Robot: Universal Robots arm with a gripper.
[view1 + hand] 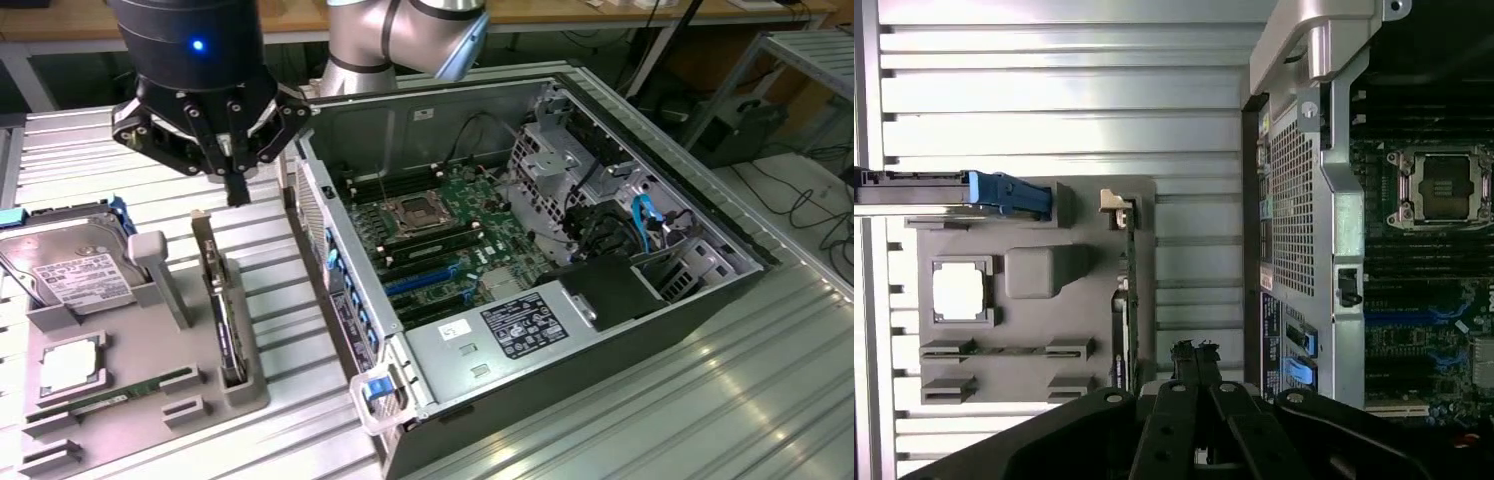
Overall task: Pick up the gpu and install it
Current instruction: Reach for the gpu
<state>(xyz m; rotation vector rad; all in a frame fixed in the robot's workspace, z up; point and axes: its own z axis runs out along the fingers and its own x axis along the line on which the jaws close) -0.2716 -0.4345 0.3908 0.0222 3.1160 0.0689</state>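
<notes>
The gripper, fingers pressed together and empty, is hovering above the gpu standing edge-on, likely risking a knock against the card's top edge if lowered unopened.

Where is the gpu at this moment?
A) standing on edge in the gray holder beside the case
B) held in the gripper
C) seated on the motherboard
A: the gpu stands on edge in the gray holder, and the gripper hangs near it, holding nothing.

Silver-grey arm; black cylindrical wrist, blue light; black linked fingers, round screws.
</notes>
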